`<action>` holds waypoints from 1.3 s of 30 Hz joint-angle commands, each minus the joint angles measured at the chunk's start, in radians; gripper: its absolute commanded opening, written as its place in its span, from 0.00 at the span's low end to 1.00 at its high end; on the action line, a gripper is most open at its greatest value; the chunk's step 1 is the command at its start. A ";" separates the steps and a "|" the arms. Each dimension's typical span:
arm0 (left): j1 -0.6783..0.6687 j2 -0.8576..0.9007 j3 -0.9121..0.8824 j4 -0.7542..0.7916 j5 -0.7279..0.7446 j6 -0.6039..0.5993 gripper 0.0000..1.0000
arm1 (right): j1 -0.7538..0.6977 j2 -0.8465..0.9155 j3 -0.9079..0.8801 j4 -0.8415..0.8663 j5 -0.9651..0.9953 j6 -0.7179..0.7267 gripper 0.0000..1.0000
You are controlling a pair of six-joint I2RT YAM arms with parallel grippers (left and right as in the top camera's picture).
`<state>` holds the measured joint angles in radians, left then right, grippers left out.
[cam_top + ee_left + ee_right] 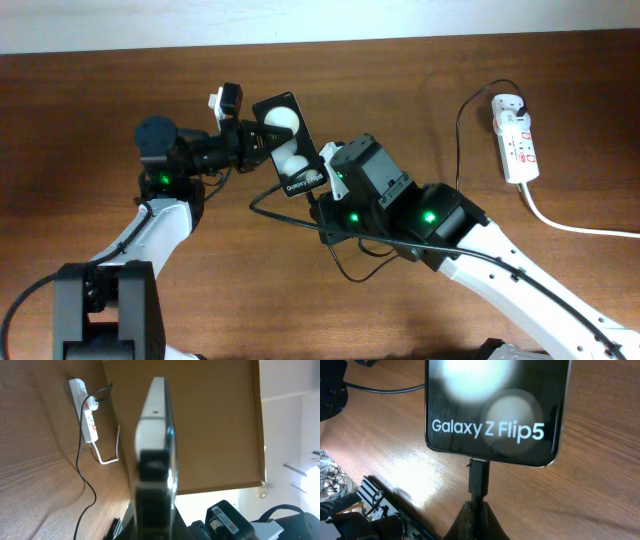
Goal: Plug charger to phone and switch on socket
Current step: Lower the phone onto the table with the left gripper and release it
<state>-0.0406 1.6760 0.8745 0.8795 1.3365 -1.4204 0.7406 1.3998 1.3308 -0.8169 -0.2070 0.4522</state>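
The phone [287, 148], black and glossy with two white round spots and "Galaxy Z Flip5" lettering, is held off the table by my left gripper [258, 143], which is shut on its upper end. It is at the top middle of the right wrist view [492, 410] and shows edge-on in the left wrist view [156, 430]. My right gripper [479, 510] is shut on the charger plug [479, 477], whose tip meets the phone's bottom edge. The black charger cable [458, 140] runs to the white socket [514, 138] at the far right, also in the left wrist view [86, 410].
The socket's thick white cord [580, 226] trails off the right edge. Loops of black cable [300, 220] lie on the wooden table [100, 120] under the right arm. A pale wall edge runs along the table's far side.
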 commanded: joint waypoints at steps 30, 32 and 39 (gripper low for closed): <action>-0.327 0.116 0.469 -1.092 -0.495 0.824 0.00 | -0.009 -0.725 0.038 -0.386 0.429 -0.032 0.60; -0.332 0.245 0.597 -1.273 -0.491 0.921 0.00 | -0.009 -0.725 0.038 -0.395 0.429 -0.032 0.60; -0.332 0.489 0.676 -1.376 -0.543 1.033 0.00 | -0.009 -0.725 0.038 -0.410 0.428 -0.028 0.60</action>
<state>-0.3721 2.1395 1.5185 -0.4984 0.8268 -0.4316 0.7345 0.6731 1.3632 -1.2270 0.2020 0.4183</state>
